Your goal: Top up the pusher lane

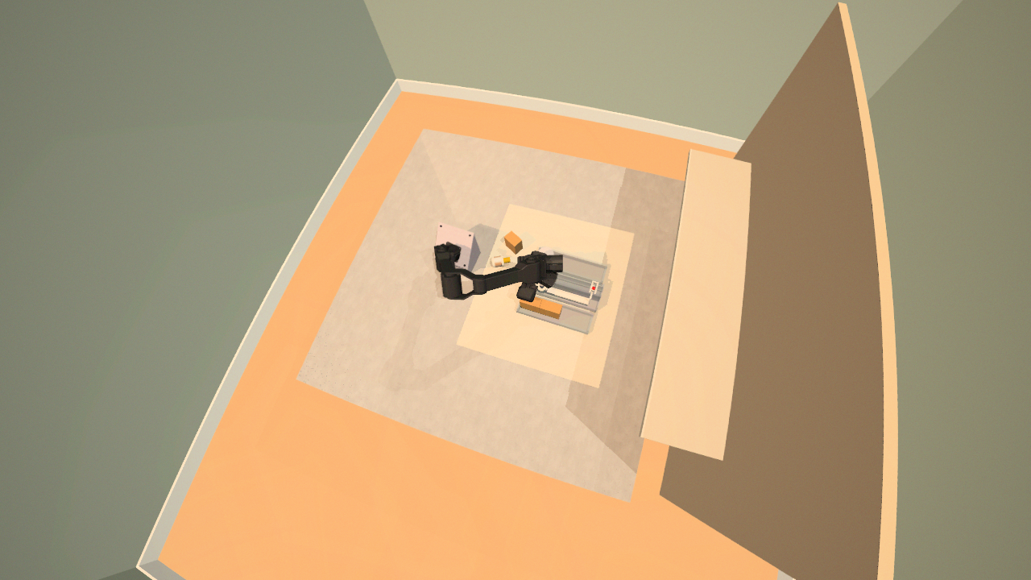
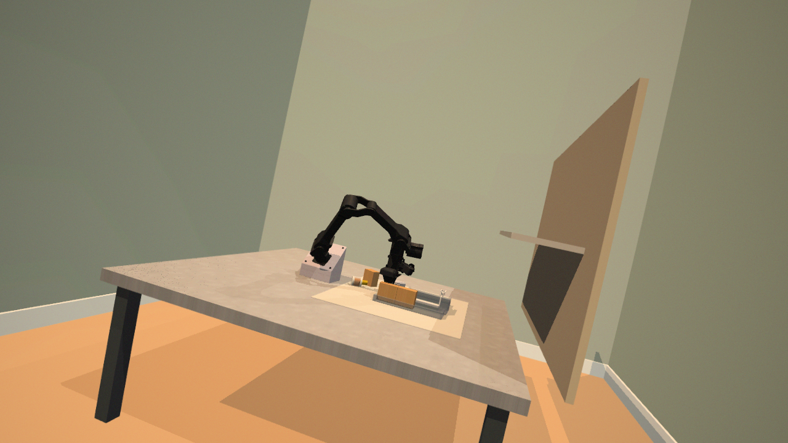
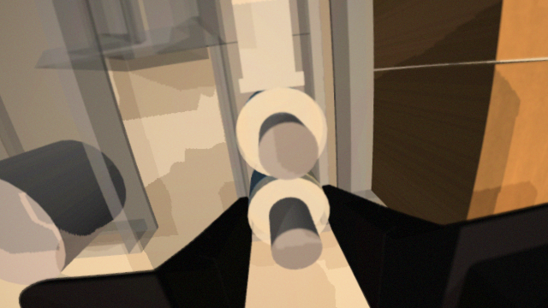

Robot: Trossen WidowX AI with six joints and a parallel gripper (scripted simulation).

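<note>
The black parallel-jaw gripper [image 3: 285,199] [image 2: 388,282] — clamped on a round white-topped jar [image 3: 255,220] — is near its (matching-looking) neighbour [image 3: 248,128].

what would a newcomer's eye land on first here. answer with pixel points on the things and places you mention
Probably the black arm [image 1: 497,279] [image 2: 361,208], arching from its pale pink base block [image 1: 465,236] [image 2: 332,272] over the table. Next, the orange-brown boxes [image 1: 540,308] [image 2: 396,294] [image 3: 509,141] side by side in a lane. Up close, two round, white-topped jars stand one behind the other, the nearer one [image 3: 257,214] between the gripper's black fingers.
</note>
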